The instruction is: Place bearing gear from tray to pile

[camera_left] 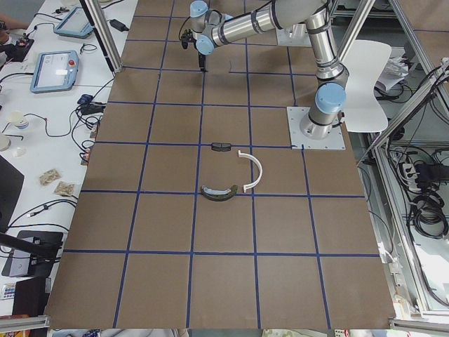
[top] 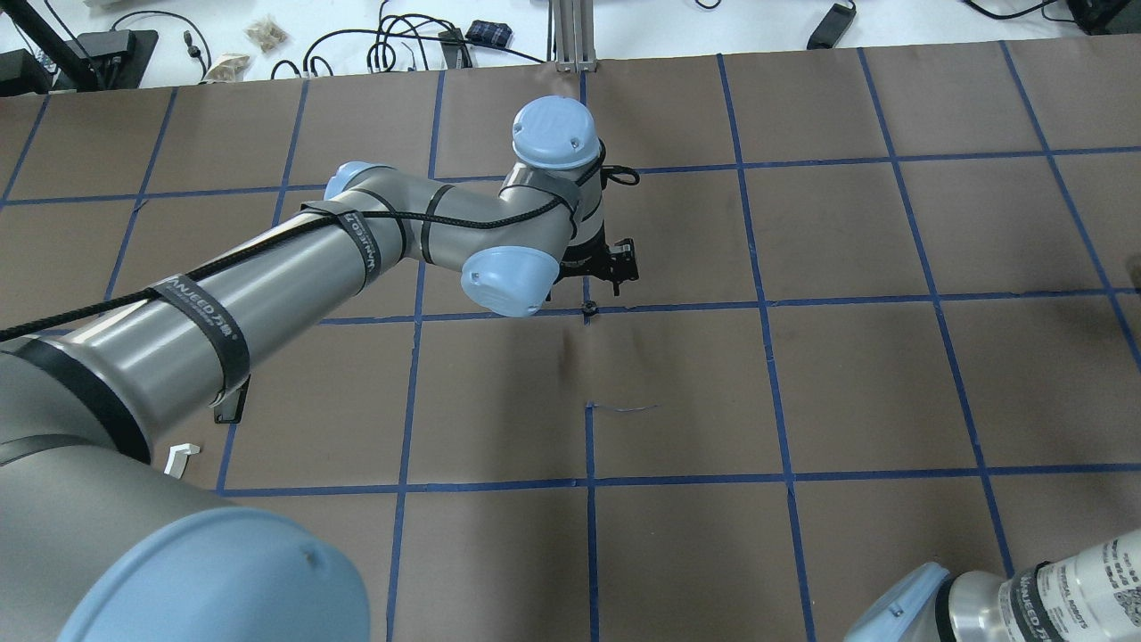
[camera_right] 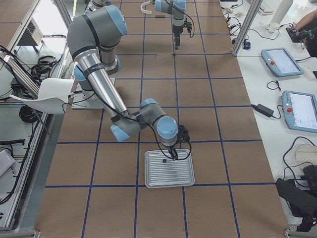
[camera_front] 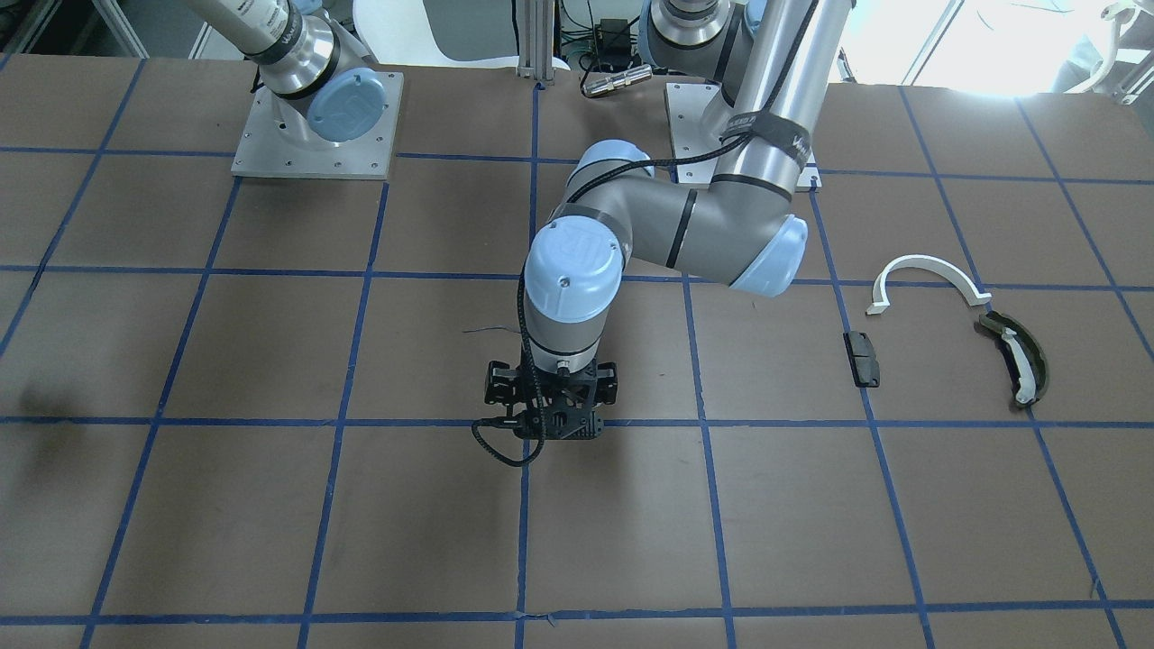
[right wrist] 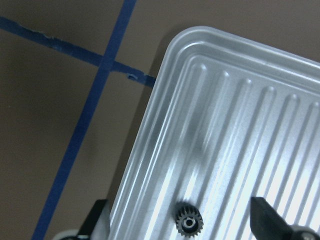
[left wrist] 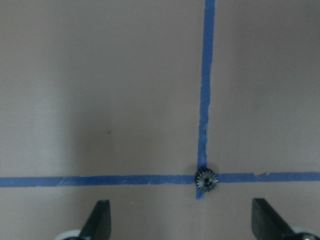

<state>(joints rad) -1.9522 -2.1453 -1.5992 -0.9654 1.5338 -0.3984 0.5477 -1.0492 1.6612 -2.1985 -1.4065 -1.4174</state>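
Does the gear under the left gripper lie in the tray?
No, the gear lies on a crossing of blue tape on the table.

A white chair (camera_left: 367, 78) and a blue-rimmed tablet (camera_left: 55, 70) flank the blue-taped brown table (camera_left: 280, 281).

The overhead camera sits behind the robot, looking forward and down; the left arm (top: 267, 285) enters from 8 o'clock. The front-facing one looks steeply down from across the table (camera_front: 270, 505), with the pile (camera_front: 929, 263) at 3 o'clock — the left end camera, high and far, shares it. The right end camera shares the tray (camera_right: 173, 176) with the right wrist camera. Both wrist cameras look straight down from close by; the left one shares a small gear (left wrist: 206, 180) on blue tape (left wrist: 205, 75) with the overhead view.
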